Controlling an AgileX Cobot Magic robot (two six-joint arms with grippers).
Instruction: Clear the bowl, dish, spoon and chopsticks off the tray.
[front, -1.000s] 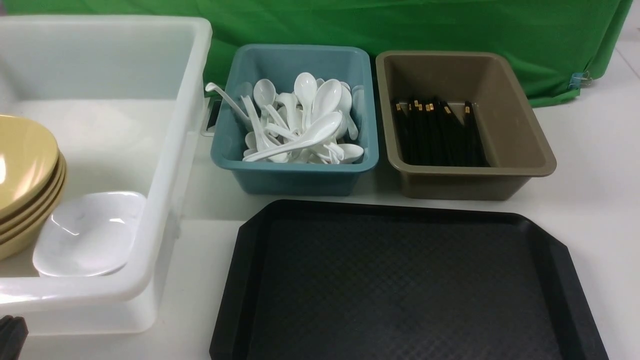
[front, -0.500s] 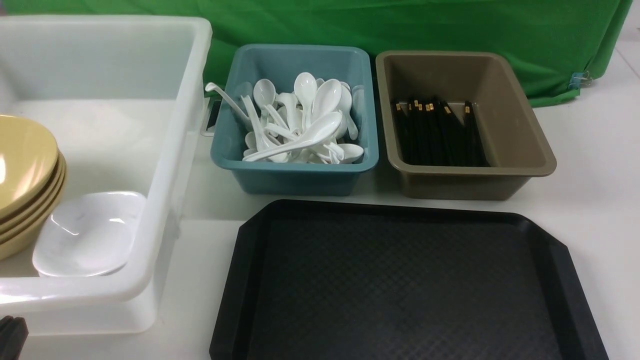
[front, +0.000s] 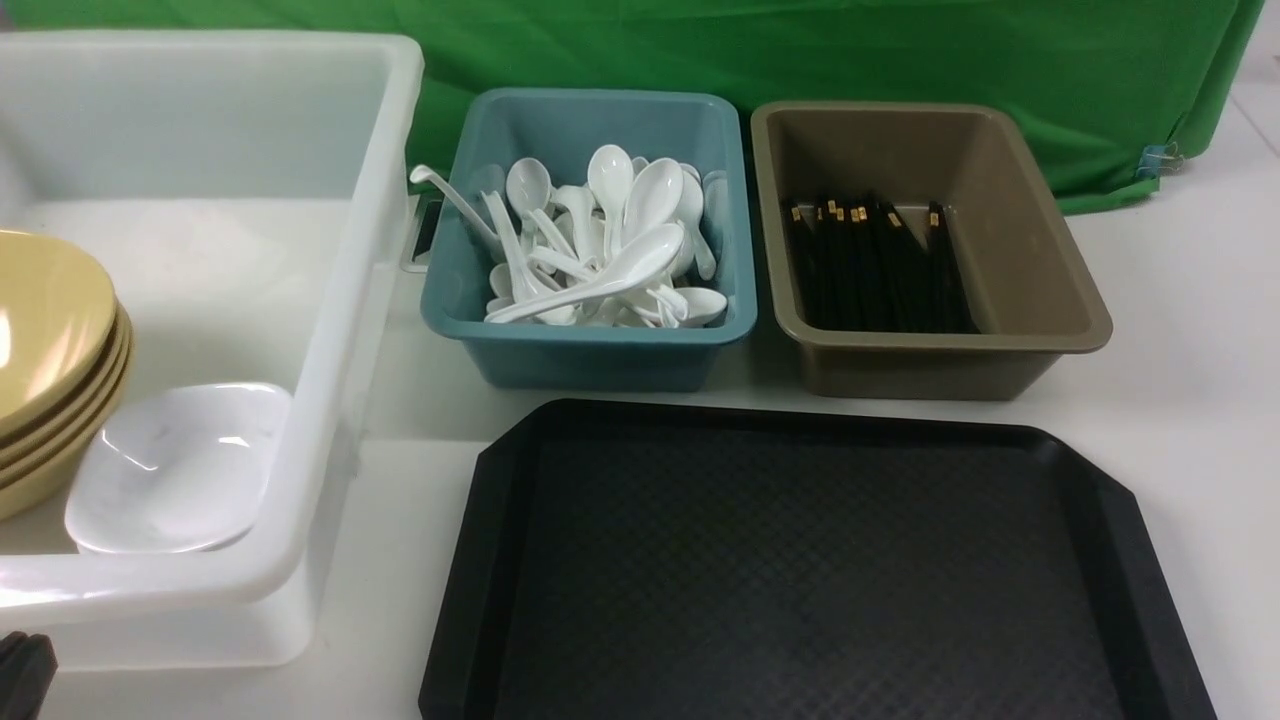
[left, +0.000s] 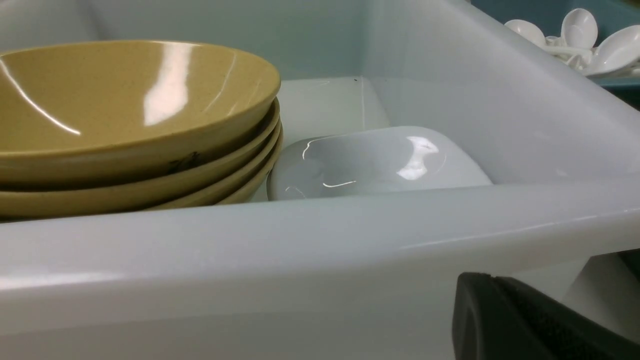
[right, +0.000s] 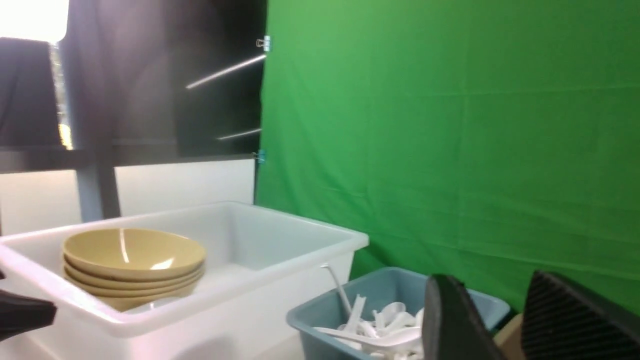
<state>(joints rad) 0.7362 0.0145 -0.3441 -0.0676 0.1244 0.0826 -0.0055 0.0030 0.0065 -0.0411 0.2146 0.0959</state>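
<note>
On the near table, the black tray sits bare, unchanged; clearing looks finished. Left gripper fingers closed, right gripper fingers parted, holding nothing.

tray: black plastic — matt, diamond-textured
bowl: glossy mustard, faintly speckled
spoons: glossy white
backdrop: green cloth — creased
</note>
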